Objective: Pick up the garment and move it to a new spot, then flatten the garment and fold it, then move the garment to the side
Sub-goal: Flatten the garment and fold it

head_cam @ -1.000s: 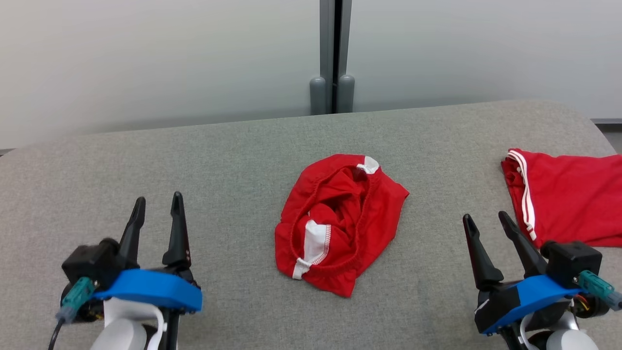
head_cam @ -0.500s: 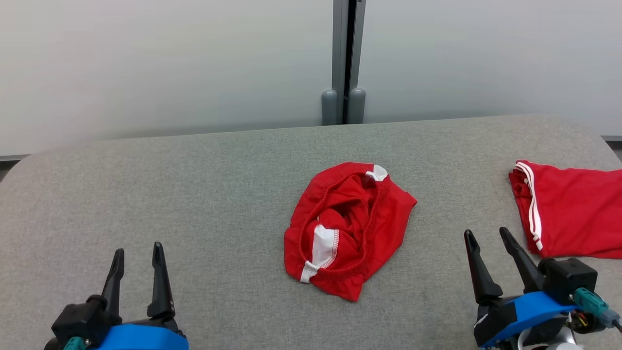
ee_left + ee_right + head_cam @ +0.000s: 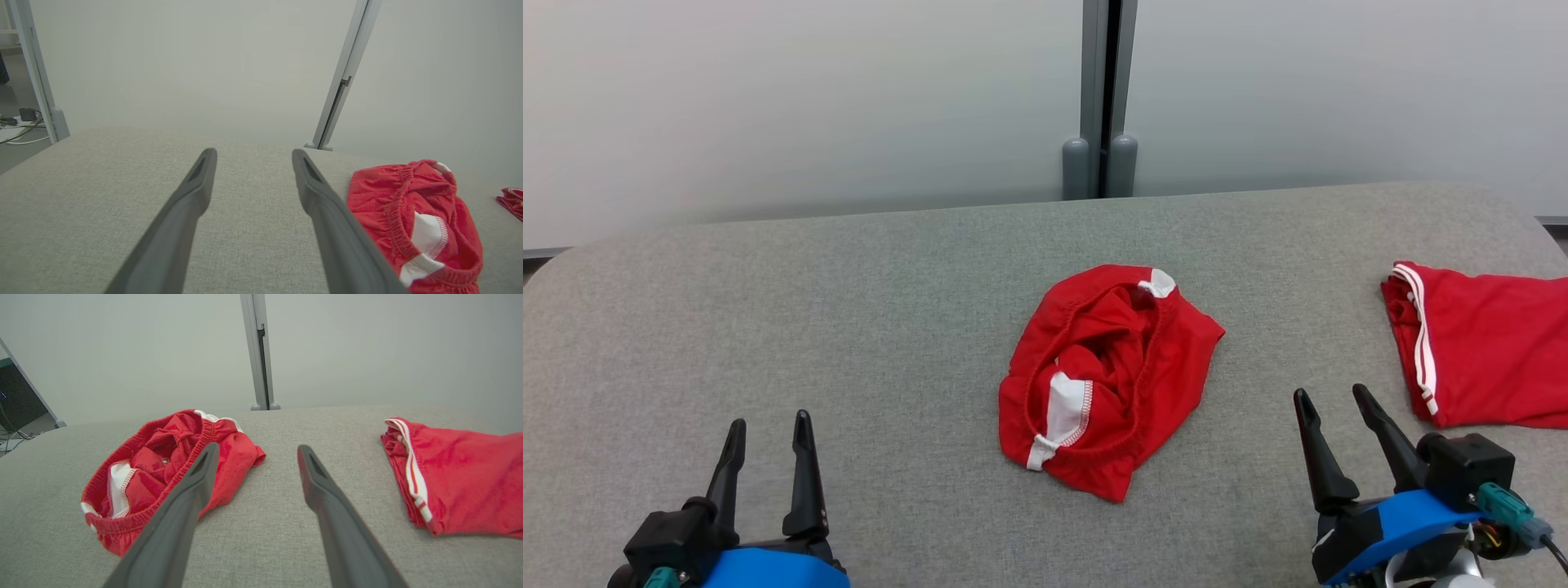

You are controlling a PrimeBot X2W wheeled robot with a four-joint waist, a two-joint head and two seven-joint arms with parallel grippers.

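Red crumpled garment (image 3: pixel 1107 376) runs lengthwise near-left to far-right; left tool (image 3: pixel 769 420) and right tool (image 3: pixel 1330 392) gape wide, empty.

Left gripper (image 3: pixel 770 419), right gripper (image 3: pixel 1330 390): black tapered fingers (image 3: pixel 805 478), blue mounts (image 3: pixel 1417 500), teal connectors (image 3: pixel 1499 499).

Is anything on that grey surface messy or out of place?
Only the red shorts in the middle: they lie crumpled in a heap, waistband gaping upward, while the other red garment at the right edge lies flat and neatly folded. Nothing looks torn or spilled.
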